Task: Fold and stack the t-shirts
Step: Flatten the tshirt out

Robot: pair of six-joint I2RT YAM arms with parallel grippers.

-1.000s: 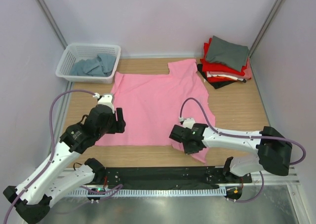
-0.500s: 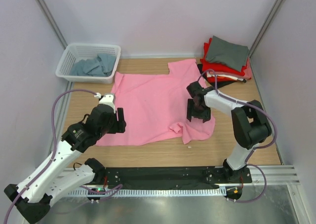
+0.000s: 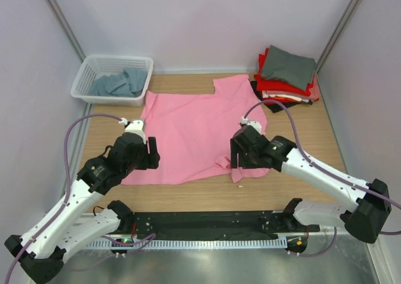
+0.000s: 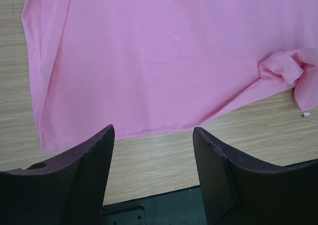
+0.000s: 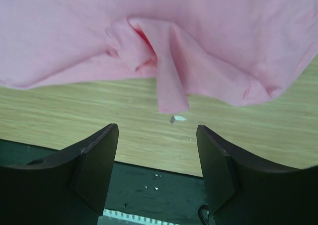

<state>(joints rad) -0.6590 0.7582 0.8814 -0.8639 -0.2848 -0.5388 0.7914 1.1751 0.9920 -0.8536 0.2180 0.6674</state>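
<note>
Well, from the top camera the job is looking partly done. A folded pile [image 3: 287, 77] is sitting at the upper right of the frame, grey on top with red and black under it. The pink t-shirt [image 3: 188, 127] is lying spread out on the surface [image 3: 307, 146] in the middle, not yet folded, and its lower right edge is rumpling up. A grey-blue shirt [image 3: 120, 83] is waiting in the basket [image 3: 83, 86] at the upper left. The left tool [image 3: 150, 155] is hanging over the shirt's lower left corner, and the right tool [image 3: 237, 157] is hanging over the rumpled lower right edge. Neither one is carrying anything.

Through the left wrist camera, the fingers are standing wide apart at the bottom of the frame with only bare wood between them. The pink cloth is filling the upper part, flat except for a bunched corner [image 4: 280, 71] at the right.

Through the right wrist camera, the fingers are also gaping wide and gripping nothing. The same bunch is sitting at upper centre, with a flap pointing down toward a white scrap [image 5: 178, 118] on the wood.

To my eye, that corner is needing smoothing before any fold is starting. After the pink one, the basket shirt is also waiting to be folded and stacked.
</note>
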